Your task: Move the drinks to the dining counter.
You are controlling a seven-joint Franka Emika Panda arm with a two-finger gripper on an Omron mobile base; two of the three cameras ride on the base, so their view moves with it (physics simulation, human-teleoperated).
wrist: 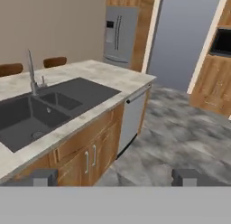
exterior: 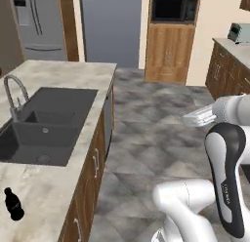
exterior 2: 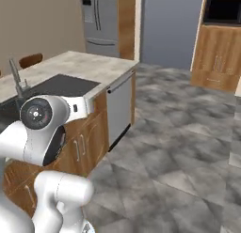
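A slim black cola bottle point(exterior: 13, 204), one of the drinks, stands upright on the dining counter point(exterior: 63, 70), on the near side of the dark sink point(exterior: 44, 124). The counter's beige marble top point(wrist: 101, 70) and the sink point(wrist: 49, 105) lie ahead and to the left in the hand view. My gripper point(wrist: 115, 178) is open, its two dark fingertips point(wrist: 43, 177) wide apart with nothing between them. It hangs over the grey floor beside the counter, well away from the bottle. My white arm point(exterior: 227, 158) rises at the right of the left base view.
A curved faucet point(exterior: 14, 92) stands at the sink's left. Brown stools point(wrist: 54, 61) line the counter's far side. A dishwasher front point(exterior 2: 118, 107) sits in the counter's side. A fridge point(exterior: 36, 21), an oven cabinet point(exterior: 171, 36) and a side counter point(exterior: 229, 60) ring the tiled floor point(exterior: 156, 133).
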